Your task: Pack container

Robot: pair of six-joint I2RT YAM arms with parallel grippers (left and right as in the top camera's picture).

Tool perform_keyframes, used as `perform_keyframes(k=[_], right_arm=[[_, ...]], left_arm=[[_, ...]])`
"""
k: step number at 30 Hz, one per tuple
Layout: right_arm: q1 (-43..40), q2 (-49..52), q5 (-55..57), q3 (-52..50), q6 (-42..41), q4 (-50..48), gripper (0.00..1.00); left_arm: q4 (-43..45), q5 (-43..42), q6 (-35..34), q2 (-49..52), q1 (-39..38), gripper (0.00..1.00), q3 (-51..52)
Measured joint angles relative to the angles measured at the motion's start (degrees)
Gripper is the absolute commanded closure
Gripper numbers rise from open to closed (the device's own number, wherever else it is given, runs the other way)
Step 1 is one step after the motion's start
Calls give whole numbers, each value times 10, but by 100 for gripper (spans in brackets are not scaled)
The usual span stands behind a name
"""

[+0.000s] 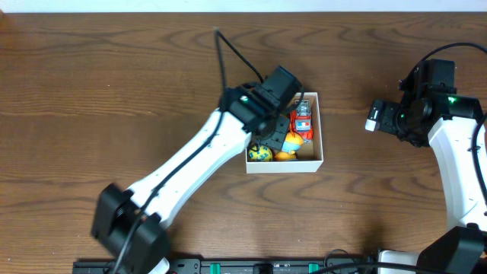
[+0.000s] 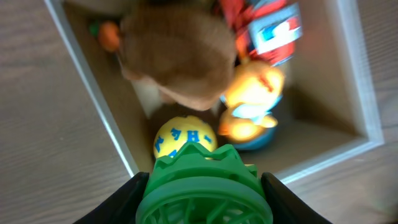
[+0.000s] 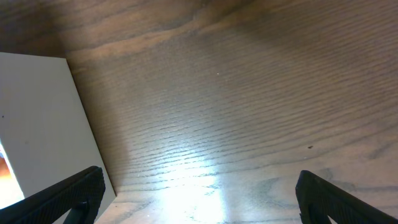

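The left arm [image 1: 190, 156] reaches diagonally from the near edge toward the middle of the surface [image 1: 91, 91]. Its claw [image 2: 205, 194] points down and is letting go of a green ridged toy [image 2: 202, 177]. The right arm [image 1: 460, 160] stands folded at the far right (wrist turned inward), its claw [image 3: 199, 208] spread wide and gripping nothing.

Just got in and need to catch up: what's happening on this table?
The left hand is letting go of a ridged green toy over the container. Inside lie a yellow ball, an orange duck-like toy, a red toy and something brown and fuzzy. The right hand hangs open over bare table beside the container, holding nothing.
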State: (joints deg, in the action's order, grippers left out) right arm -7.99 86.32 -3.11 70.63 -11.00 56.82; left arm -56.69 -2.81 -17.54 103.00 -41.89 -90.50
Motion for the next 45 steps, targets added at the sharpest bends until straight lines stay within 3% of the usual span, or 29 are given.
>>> perform_keyframes(k=[6,10,19,25,32,40,45], right_arm=[[0,0,0,0,0,1,1],[0,0,-1,0,2,2,1],[29,-2,0,0,23,-31,1],[110,-11,36,9,36,-144,1],[147,-13,61,14,43,-261,1],[146,-76,91,14,47,-189,1],[146,-202,118,-8,34,-183,1]], left_arm=[[-1,10,11,34,4,5,1],[-14,16,15,32,11,0,1],[-30,79,15,-82,81,2,0],[-15,110,15,-167,202,2,-13],[-1,122,15,-157,313,2,-14],[-30,122,24,-171,339,2,-7],[-7,122,26,-281,330,2,60]])
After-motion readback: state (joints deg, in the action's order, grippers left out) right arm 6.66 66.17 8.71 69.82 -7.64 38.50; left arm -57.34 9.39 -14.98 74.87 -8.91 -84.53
